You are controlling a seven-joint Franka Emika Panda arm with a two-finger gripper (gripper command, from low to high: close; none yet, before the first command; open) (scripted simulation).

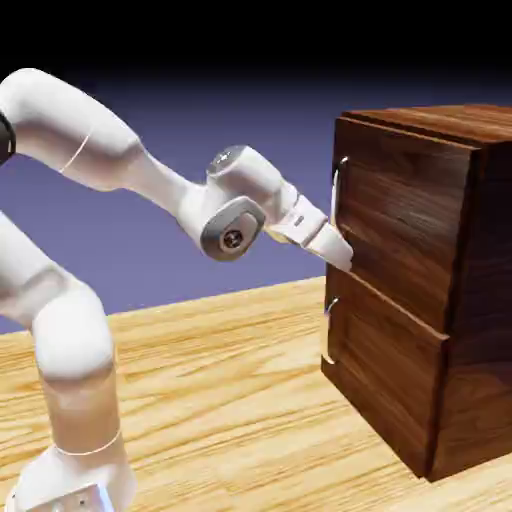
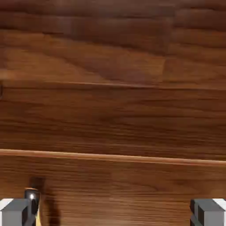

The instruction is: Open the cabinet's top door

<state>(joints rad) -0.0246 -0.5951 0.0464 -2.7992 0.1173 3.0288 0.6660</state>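
The cabinet is a dark walnut box standing on the table at the exterior view's right. Its top door is the upper front panel, with a curved silver handle along its left edge. My gripper sits right against the lower part of that door, just below the handle's lower end. In the hand view, dark wood grain of the cabinet fills the picture. My gripper is open, its fingertips wide apart with only wood between them. A small shiny silver piece shows beside the left tip.
The lower panel carries its own silver handle, just under my gripper. The light wooden table stretches out in front of the cabinet. My arm comes in from the exterior view's left.
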